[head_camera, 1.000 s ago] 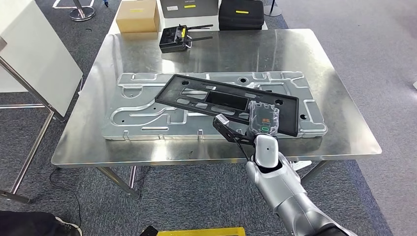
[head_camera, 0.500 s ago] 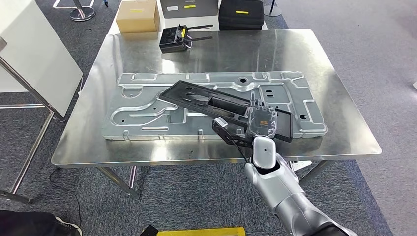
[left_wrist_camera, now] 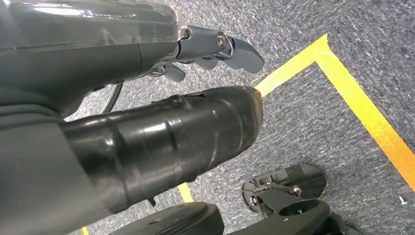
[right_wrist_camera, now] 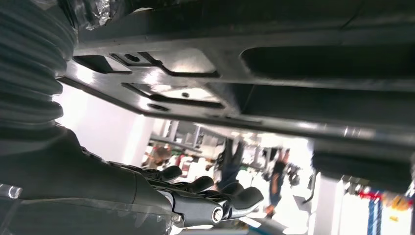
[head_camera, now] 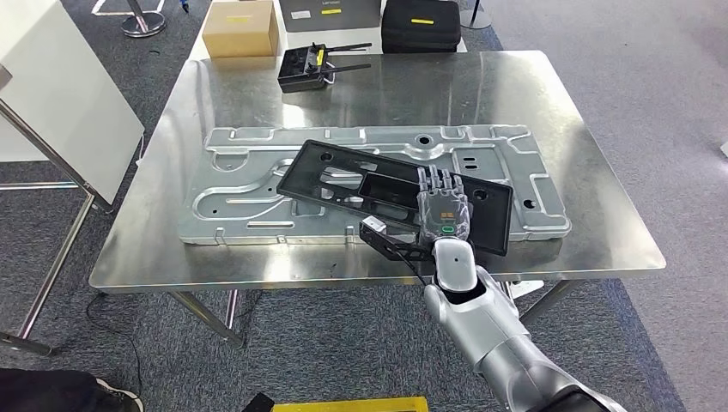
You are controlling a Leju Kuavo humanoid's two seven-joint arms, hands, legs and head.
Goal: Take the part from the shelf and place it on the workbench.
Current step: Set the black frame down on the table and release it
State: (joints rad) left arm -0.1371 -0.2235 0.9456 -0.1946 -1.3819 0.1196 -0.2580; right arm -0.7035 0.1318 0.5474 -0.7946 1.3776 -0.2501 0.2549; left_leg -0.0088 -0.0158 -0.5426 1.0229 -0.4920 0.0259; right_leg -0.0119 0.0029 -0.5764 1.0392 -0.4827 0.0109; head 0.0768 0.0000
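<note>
On the steel tabletop [head_camera: 558, 129], the black part [head_camera: 378, 184] is lying tilted across the stamped metal panel [head_camera: 249, 180]. Over its near edge, the right hand [head_camera: 442, 210] is resting with fingers extended flat, apparently released; easing straight back should avoid dragging it.

Grey stamped metal panel [head_camera: 257, 184] flat across middle of table. Black remote controller [head_camera: 307, 67] with twin antennas at far edge, antennas pointing right. Beyond table: cardboard box [head_camera: 241, 27] with yellow label, dark grey case [head_camera: 330, 12] beside it, black case [head_camera: 421, 22] with yellow strip further right. White board [head_camera: 56, 94] on metal frame to left. Grey carpet [head_camera: 652, 103], yellow floor tape [left_wrist_camera: 362, 115] turning a corner
</note>
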